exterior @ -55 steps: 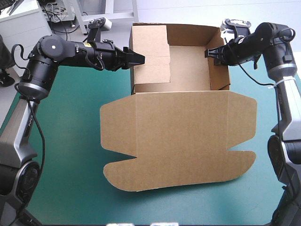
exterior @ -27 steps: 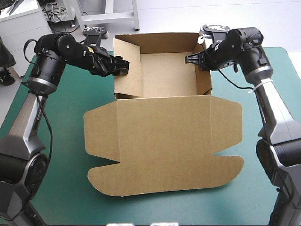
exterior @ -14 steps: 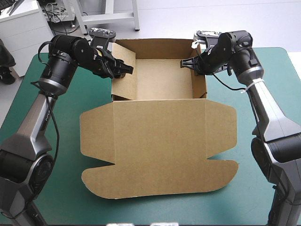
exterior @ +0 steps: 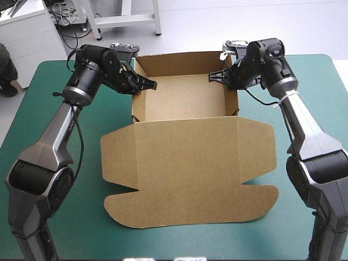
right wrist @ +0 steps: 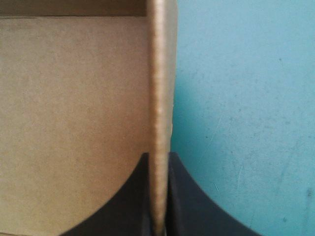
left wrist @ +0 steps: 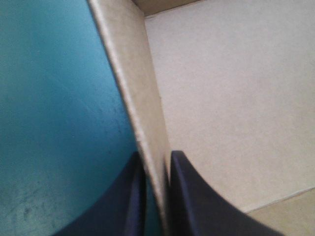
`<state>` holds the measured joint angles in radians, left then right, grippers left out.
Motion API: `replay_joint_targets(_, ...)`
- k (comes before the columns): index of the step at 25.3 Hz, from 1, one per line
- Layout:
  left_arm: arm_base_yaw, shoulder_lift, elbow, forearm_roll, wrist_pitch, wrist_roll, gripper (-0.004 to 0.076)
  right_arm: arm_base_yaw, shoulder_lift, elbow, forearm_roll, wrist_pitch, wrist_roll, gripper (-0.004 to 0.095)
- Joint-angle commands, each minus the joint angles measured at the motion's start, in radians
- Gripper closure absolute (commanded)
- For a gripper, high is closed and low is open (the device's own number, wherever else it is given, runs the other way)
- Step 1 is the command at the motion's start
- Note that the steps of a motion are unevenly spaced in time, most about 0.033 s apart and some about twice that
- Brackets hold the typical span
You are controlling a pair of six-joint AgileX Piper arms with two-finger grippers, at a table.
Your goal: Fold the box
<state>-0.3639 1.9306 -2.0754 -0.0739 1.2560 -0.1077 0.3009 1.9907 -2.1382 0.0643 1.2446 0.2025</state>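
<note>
**Open tray held at both side walls.** The brown box [exterior: 185,97] is held up as an open tray above the far half of the surface [exterior: 65,217], about midway between its left and right edges. The walls are raised. The lid [exterior: 190,174] hangs above the teal-green cover, reaching from the tray's near wall toward the near edge of the surface, with rounded flaps at both sides.

The left claw [exterior: 145,85] is clenched on the tray's left wall [left wrist: 142,98], about midway along it. In the left wrist view one black finger lies outside the wall, over the cover. The other lies inside, over the tray's floor, with the board pinched between them.

The right claw [exterior: 217,77] grasps the right wall [right wrist: 160,73] in the same way, about midway along it, with one finger on each face of the board.

Each arm reaches in from its own side of the surface.
</note>
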Motion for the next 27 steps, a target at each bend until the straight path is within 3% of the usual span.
replay_joint_targets(1,-0.006,-0.036,-0.028,-0.023,0.043,-0.026,0.0756,0.007,-0.059,-0.031,0.053,0.001,0.006,0.0925)
replay_joint_targets(27,-0.006,0.131,-0.028,0.047,0.003,-0.056,0.0756,0.007,0.135,-0.031,0.041,0.003,-0.033,0.0925)
